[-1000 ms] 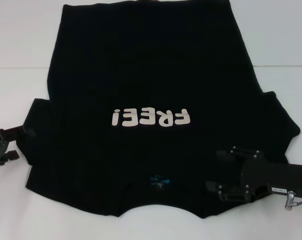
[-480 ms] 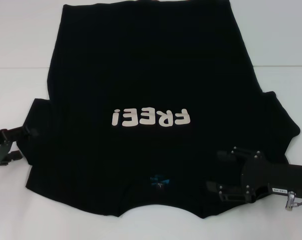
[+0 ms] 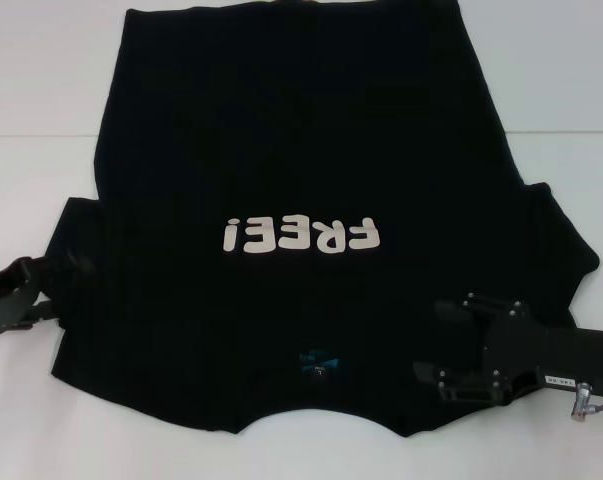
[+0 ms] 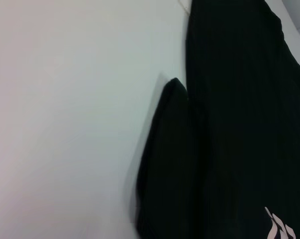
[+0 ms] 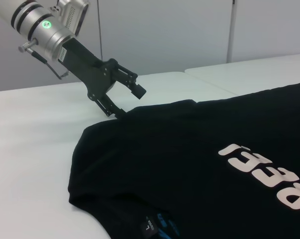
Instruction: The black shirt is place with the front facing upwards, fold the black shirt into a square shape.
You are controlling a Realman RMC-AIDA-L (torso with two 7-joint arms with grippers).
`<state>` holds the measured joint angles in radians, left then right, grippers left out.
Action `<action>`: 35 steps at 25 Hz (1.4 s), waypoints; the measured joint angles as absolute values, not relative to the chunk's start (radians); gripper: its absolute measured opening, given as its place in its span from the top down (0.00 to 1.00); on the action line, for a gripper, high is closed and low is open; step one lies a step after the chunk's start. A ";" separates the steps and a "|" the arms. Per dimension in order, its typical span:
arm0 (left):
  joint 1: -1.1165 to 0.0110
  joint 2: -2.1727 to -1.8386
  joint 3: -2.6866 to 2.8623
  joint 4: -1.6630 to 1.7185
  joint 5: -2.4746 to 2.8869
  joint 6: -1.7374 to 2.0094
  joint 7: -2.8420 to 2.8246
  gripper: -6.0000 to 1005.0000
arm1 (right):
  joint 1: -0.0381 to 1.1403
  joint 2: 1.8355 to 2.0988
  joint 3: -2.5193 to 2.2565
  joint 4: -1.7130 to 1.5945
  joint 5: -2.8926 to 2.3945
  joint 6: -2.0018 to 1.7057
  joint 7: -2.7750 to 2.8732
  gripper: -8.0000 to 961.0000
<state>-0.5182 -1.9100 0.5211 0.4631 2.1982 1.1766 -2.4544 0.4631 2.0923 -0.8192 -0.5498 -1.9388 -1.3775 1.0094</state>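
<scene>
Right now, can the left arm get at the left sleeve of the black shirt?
Probably yes. The left tool is open at the edge of the left sleeve of the black shirt, one finger seemingly low at the hem, and nothing lies between them. The right tool hovers over the other shoulder.

white tables (image 5: 35, 164) pushed together stand before a plain pale grey wall (image 5: 164, 35).

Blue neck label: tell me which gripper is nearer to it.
Right. The right gripper is over the black shirt beside the blue neck label; the left gripper is open at the sleeve edge, farther off.
</scene>
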 joint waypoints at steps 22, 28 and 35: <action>-0.513 -1.917 0.475 0.462 2.174 1.143 -2.408 0.06 | 0.460 2.092 -0.819 -0.549 -1.939 -1.381 1.009 0.10; -0.518 -1.921 0.488 0.462 2.175 1.125 -2.408 0.06 | 0.460 2.094 -0.819 -0.550 -1.939 -1.379 1.009 0.10; -0.534 -1.934 0.508 0.463 2.175 1.109 -2.395 0.06 | 0.464 2.094 -0.819 -0.551 -1.939 -1.377 1.009 0.10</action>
<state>-0.5336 -1.9339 0.5078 0.4635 2.1753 1.1090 -2.3953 0.4636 2.0939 -0.8191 -0.5515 -1.9389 -1.3766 1.0093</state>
